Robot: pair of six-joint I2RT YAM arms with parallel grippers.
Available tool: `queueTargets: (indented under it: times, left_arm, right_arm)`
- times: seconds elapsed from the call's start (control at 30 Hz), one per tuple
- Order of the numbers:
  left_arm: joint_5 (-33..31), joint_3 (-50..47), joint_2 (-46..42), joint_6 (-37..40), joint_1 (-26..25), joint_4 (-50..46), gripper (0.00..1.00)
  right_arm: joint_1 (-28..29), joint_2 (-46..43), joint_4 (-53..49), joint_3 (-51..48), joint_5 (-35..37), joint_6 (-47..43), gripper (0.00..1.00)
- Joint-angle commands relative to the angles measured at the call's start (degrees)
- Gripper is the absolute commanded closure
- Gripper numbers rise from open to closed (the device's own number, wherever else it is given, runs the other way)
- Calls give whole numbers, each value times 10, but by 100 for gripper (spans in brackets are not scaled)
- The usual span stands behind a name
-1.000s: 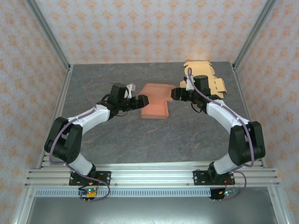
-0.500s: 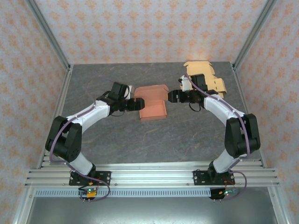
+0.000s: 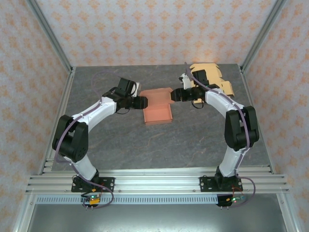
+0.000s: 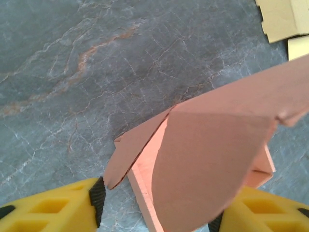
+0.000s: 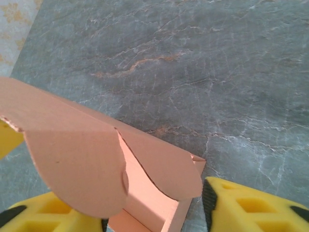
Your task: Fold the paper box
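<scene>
A stack of flat tan cardboard blanks is seen at the far right of the grey marbled table, just behind the right arm. The salmon-pink paper box is set mid-table toward the back, its long axis running near to far and its curved flaps raised. Both arms are bent inward. The left gripper and right gripper are held spread, flanking the box's far end.

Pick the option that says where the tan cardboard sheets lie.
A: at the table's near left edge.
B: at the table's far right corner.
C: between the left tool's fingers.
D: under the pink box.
B: the tan cardboard sheets lie at the far right corner of the table, apart from the pink box.
</scene>
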Motion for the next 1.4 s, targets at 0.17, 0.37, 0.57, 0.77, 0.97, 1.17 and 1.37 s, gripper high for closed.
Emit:
queueTargets:
  times: [0.17,0.37,0.57,0.77,0.97,1.17,1.37]
  left_arm:
    - [-14,9,-6,-8,-3,14,62]
    - [-6,-8,-7,-41,-17,43,65]
    - [-15,-49,-11,-76,-51,82,65]
    - [-54,-149,-50,-100,-73,129,63]
    - [-61,-213,-107,-106,-72,141,55]
    - [-66,-209,-239,-123,-69,77,34]
    - [-104,-185,-317,-187,-35,40,2]
  right_arm:
    - [37,5,-11,26,2,36,70]
    - [64,-15,29,-13,30,81,72]
    - [76,-55,106,-96,51,112,72]
    - [78,-109,192,-207,62,137,71]
    - [78,-153,242,-286,61,172,64]
    - [73,-247,213,-313,73,204,45]
    - [14,-282,203,-285,109,297,8]
